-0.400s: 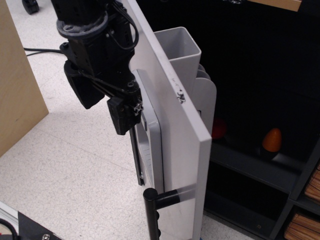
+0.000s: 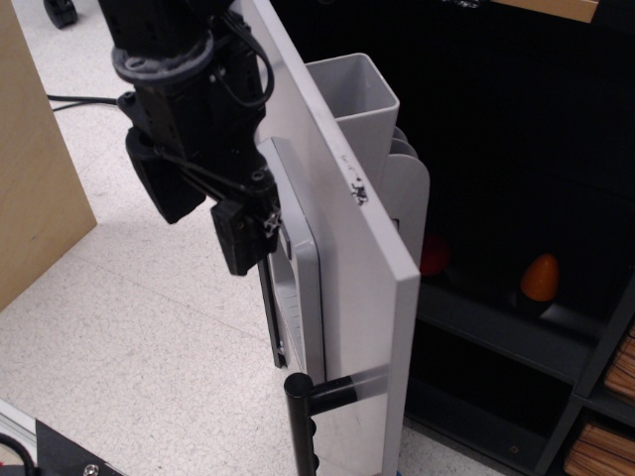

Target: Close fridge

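Fridge (image 2: pixel 556 327) stands open, its grey door (image 2: pixel 347 248) swung out toward the near side. Black gripper (image 2: pixel 243 233) presses against the door's left face; finger spacing cannot be told.

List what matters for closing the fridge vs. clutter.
Relevant:
light grey flat fridge door
black bar handle
black robot gripper
dark shelved fridge interior

Clutter:
orange egg-shaped item
red round item
tan wooden panel
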### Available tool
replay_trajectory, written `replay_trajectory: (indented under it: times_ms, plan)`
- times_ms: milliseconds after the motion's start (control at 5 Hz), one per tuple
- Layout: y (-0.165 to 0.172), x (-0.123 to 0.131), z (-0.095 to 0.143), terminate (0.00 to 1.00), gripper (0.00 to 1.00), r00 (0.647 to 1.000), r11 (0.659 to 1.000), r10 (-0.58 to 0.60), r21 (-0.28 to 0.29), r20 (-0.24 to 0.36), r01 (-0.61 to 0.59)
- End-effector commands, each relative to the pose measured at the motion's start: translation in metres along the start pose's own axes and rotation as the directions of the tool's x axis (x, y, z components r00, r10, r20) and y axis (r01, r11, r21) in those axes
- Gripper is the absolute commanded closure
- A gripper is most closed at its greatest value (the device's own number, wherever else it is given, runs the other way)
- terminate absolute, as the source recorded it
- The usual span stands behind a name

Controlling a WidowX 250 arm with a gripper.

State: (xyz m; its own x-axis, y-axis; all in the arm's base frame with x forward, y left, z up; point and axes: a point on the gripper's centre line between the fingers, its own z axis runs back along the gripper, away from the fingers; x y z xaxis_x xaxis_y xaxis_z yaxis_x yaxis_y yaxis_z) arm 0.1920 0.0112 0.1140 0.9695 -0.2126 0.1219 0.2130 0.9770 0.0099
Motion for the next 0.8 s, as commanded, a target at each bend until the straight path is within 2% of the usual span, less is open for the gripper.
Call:
replay_trajectory:
  times_ms: [0,200,600]
  plan:
    - [-0.039,-0.003,-0.024,0.00,0.00,0.983,0.984,-0.171,-0.032,0.067,0.173]
    - [-0.056,0.002,-0.031,0.00,0.00,0.974,0.974,-0.216,-0.057,0.067,0.220]
    - [-0.083,0.042,-0.027,0.00,0.00,0.979,0.982,-0.134,-0.115,0.155,0.152]
